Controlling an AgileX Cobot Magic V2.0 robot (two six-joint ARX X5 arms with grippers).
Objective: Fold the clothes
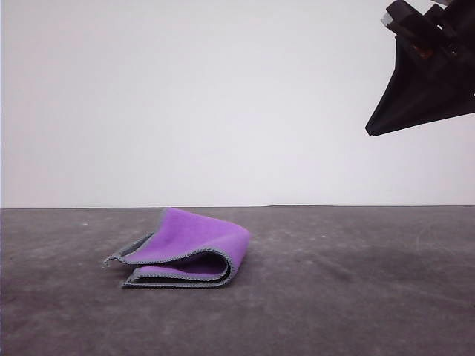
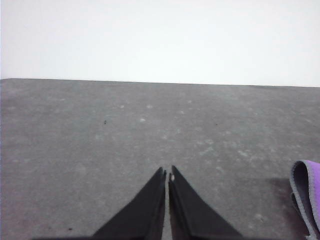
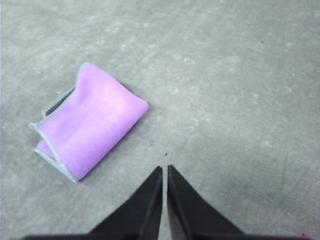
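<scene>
A small square soft cloth [image 1: 185, 248], bright purple outside w/ dark grey showing inside and light-grey stitched edging, is seen folded over on the dark grey tabletop [image 1: 356, 297], lower centre-left of the front view. The rounded fold faces frame right; the loose layered edges open toward frame left and the camera.

In the upper right corner of the front view the right gripper [image 1: 415, 111] is held high, well apart from the cloth. In the right wrist view its black fingers [image 3: 150, 200] are seen pressed together w/ nothing between them, the cloth lying at centre-left, clear of the tips. In the left wrist view the left gripper [image 2: 167, 176] is likewise closed on nothing, well above bare tabletop, w/ only an edge of the cloth [image 2: 306, 195] caught at lower right.

The cloth is judged light, limp and easily bunched; no fragility is expected. A pinch is best taken at a stitched corner or along the loose edging, approx. where the layers gape, rather than on the smooth folded bulge.
</scene>
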